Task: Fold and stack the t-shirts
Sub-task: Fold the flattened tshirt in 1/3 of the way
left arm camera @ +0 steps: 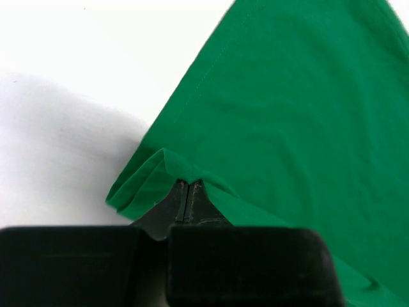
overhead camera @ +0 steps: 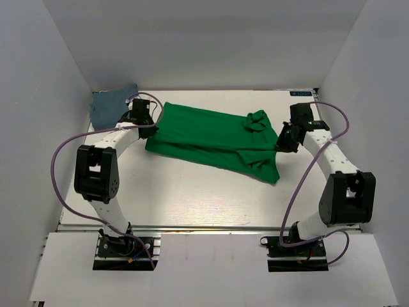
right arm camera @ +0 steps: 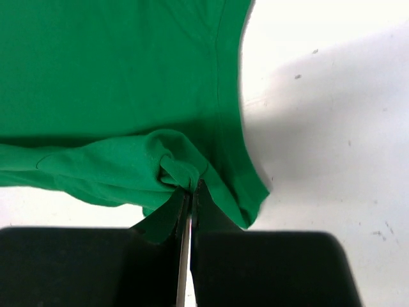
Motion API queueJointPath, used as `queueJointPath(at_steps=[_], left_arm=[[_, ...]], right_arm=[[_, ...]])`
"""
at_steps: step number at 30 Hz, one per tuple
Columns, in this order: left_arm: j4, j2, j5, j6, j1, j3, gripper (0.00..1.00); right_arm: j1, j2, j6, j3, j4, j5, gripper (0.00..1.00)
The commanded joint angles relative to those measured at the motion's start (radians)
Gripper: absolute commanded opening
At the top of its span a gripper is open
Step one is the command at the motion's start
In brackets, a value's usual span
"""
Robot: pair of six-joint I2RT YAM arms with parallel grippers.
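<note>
Green t-shirt (overhead camera: 211, 137); grey t-shirt (overhead camera: 110, 107) overhead only

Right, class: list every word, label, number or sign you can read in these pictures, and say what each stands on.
No text can be read.
One small dark label at the far edge of the table: too small to read.
The green t-shirt and the grey-blue t-shirt: plain, no print visible.

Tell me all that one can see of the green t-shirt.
The green t-shirt is plain bright green soft cloth with stitched hems. It lies partly folded across the white table, layers doubled along its near edge, a bunched lump near its right end. The left gripper pinches its left edge and the right gripper its right edge, both shut on cloth.
</note>
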State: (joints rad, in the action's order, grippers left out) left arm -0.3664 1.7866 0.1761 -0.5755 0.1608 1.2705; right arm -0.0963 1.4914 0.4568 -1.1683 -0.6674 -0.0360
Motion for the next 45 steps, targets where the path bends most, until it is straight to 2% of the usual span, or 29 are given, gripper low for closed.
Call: queueJointPath(at_steps=[1, 5, 7, 9, 10, 11, 12, 13, 15, 17, 18, 21, 23, 27, 28, 31, 36, 41, 45], left_arm=[[-0.005, 0.032, 0.008, 0.011, -0.006, 0.059, 0.00], [-0.005, 0.114, -0.013, -0.001, -0.015, 0.128, 0.00], [-0.005, 0.157, -0.013, -0.030, -0.015, 0.188, 0.04], [-0.032, 0.229, -0.046, -0.053, -0.024, 0.239, 0.40], [-0.052, 0.253, -0.055, -0.067, -0.036, 0.303, 0.58], [-0.072, 0.275, -0.073, -0.079, -0.037, 0.335, 0.72], [-0.086, 0.293, -0.087, -0.089, -0.049, 0.363, 0.91], [-0.101, 0.306, -0.098, -0.089, -0.049, 0.409, 1.00], [-0.101, 0.316, -0.113, -0.089, -0.059, 0.441, 1.00], [-0.112, 0.316, -0.139, -0.098, -0.060, 0.451, 1.00], [-0.073, 0.288, -0.151, -0.098, -0.069, 0.428, 1.00], [-0.029, 0.228, -0.217, -0.074, -0.069, 0.371, 1.00], [-0.008, 0.200, -0.256, -0.025, -0.057, 0.340, 1.00], [0.001, 0.158, -0.321, 0.074, -0.034, 0.275, 1.00], [0.021, 0.143, -0.383, 0.086, -0.033, 0.254, 1.00], [0.063, 0.115, -0.417, 0.112, -0.011, 0.155, 1.00], [0.075, 0.106, -0.438, 0.160, 0.025, 0.080, 1.00], [0.152, 0.115, -0.469, 0.170, 0.058, 0.007, 1.00], [0.164, 0.149, -0.455, 0.170, 0.059, -0.003, 1.00]], right_arm=[[0.026, 0.036, -0.041, -0.063, 0.045, 0.022, 0.00], [0.047, 0.133, -0.082, -0.103, 0.068, 0.027, 0.00], [0.058, 0.185, -0.093, -0.146, 0.084, 0.025, 0.00], [0.075, 0.272, -0.106, -0.178, 0.118, 0.064, 0.00], [0.076, 0.295, -0.116, -0.248, 0.123, 0.070, 0.00], [0.082, 0.323, -0.116, -0.278, 0.126, 0.108, 0.17], [0.084, 0.393, -0.112, -0.306, 0.123, 0.122, 0.29], [0.086, 0.412, -0.119, -0.386, 0.092, 0.163, 0.41], [0.116, 0.441, -0.112, -0.416, 0.109, 0.227, 0.69], [0.119, 0.426, -0.106, -0.416, 0.126, 0.245, 0.75], [0.121, 0.402, -0.109, -0.391, 0.133, 0.266, 0.79], [0.119, 0.334, -0.130, -0.314, 0.173, 0.283, 0.82], [0.113, 0.259, -0.148, -0.214, 0.196, 0.306, 0.90], [0.104, 0.143, -0.179, -0.039, 0.233, 0.447, 0.90], [0.098, 0.120, -0.182, -0.001, 0.238, 0.464, 0.90], [0.063, 0.102, -0.176, 0.062, 0.276, 0.498, 0.90], [0.032, 0.161, -0.142, 0.079, 0.318, 0.539, 0.90], [0.000, 0.222, -0.113, 0.067, 0.448, 0.613, 0.90], [-0.016, 0.297, -0.098, 0.035, 0.460, 0.614, 0.89]])
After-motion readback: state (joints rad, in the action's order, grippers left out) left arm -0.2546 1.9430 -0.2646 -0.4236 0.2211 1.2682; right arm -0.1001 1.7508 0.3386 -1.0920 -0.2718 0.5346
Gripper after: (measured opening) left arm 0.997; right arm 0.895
